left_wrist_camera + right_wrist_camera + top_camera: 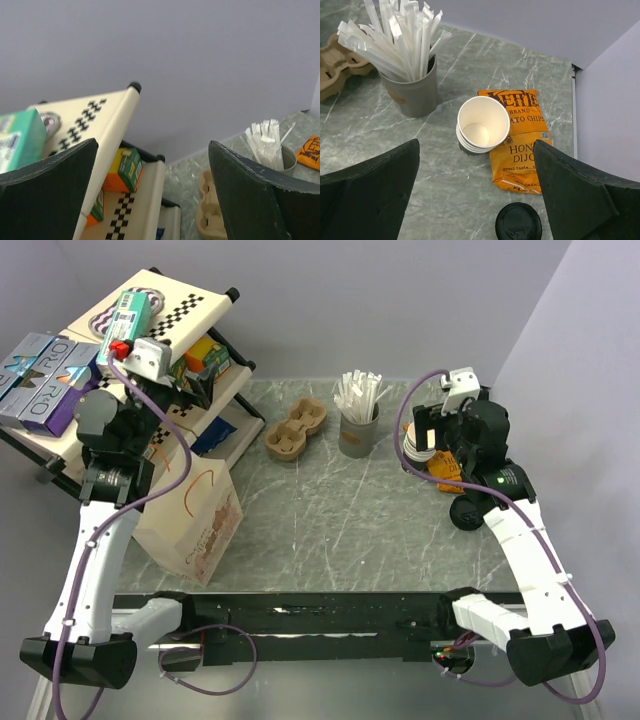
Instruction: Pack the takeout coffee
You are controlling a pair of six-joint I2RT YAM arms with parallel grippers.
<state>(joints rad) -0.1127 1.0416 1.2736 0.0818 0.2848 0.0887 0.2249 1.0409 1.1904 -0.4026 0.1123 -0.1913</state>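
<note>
- Top view: a round black lid lies on the grey marbled table (330,530), beside the right arm.
- Left wrist view: the left gripper (152,150) is spread wide and empty, facing a cream shelf rack (100,115).
- Right wrist view: the right gripper (476,147) is spread and empty over stacked white paper cups (482,125). The black lid sits just beside an orange chip bag (520,145).

One black lid (518,223), one chip bag (520,150), one paper bag (195,515)

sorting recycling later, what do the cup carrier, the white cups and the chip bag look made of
Cup carrier: likely molded paper pulp, matte tan with soft rounded wells. White cups: paper, matte white with thin rolled rims. Chip bag: thin printed film, plastic or foil-lined, unclear which; it lies flat and wrinkled.
</note>
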